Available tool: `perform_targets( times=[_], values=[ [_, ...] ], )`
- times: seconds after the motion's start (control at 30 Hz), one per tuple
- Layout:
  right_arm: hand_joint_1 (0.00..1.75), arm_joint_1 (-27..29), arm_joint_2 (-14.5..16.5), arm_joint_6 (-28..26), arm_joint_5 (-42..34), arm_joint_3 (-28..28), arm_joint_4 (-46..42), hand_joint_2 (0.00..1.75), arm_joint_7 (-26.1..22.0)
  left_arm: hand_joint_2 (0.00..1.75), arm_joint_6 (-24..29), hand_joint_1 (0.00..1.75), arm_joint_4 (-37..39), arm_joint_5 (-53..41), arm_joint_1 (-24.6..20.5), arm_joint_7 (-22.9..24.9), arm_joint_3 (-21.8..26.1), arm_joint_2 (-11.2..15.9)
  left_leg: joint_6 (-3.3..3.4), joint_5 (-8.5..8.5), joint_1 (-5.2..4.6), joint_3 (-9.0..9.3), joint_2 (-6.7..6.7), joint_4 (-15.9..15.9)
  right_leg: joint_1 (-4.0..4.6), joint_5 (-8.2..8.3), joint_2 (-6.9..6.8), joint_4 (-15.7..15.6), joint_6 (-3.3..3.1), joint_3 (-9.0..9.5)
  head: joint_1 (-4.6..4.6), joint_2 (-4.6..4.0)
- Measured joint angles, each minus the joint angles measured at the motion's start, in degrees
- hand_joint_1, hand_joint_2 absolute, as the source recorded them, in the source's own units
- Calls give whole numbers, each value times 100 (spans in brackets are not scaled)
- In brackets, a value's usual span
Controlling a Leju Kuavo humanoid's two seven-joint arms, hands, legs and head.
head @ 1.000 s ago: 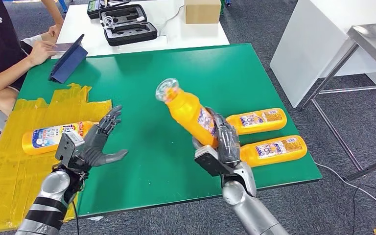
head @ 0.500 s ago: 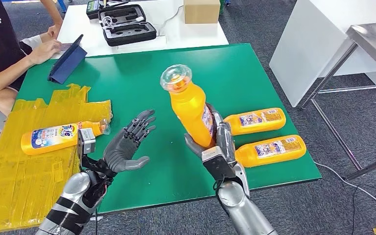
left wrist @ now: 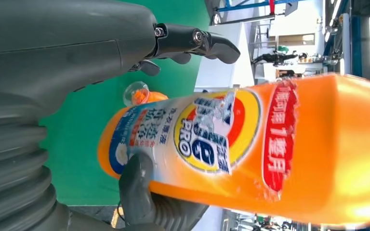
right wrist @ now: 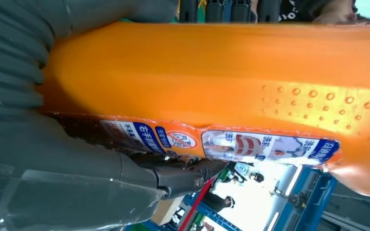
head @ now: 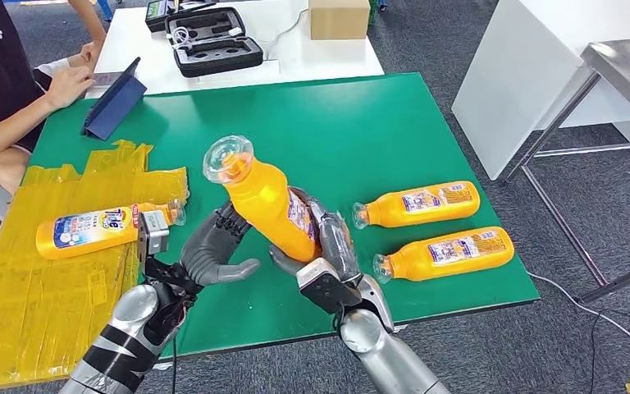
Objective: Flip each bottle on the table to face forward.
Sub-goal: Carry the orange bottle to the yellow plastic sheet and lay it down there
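My right hand grips an orange bottle by its lower body and holds it tilted above the green table, clear cap up and to the left. In the right wrist view the bottle lies across my right hand. My left hand is spread right beside the bottle, fingers near its side and thumb below it. In the left wrist view the bottle's front label faces my left hand. Two more orange bottles lie at the right, and another lies on yellow tape.
A person sits at the far left with a hand on a tablet. Behind the green table a white table carries a black case and a cardboard box. A metal table stands at the right.
My right hand has carried the bottle leftward and tilted it toward my left hand. My left hand has come in from the left to the bottle's side.
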Motion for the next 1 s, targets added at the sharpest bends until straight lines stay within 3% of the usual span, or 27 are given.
perform_targets(
  times=[0.43, 1.0],
  values=[
    [175, -318, 96, 380, 307, 814, 820, 175, 151, 175, 484, 0, -35, -263, -44, -170, -34, 19, -1, 1, 2, 0, 3, 0, 1, 0, 2, 0, 0, -3, 0, 0],
    [175, -552, 131, 385, 313, 967, 1175, 175, 157, 175, 514, 0, -35, -268, -17, -176, -37, 59, -1, 1, 2, 0, 4, 0, 1, 0, 2, 0, -1, -5, 1, 0]
  ],
)
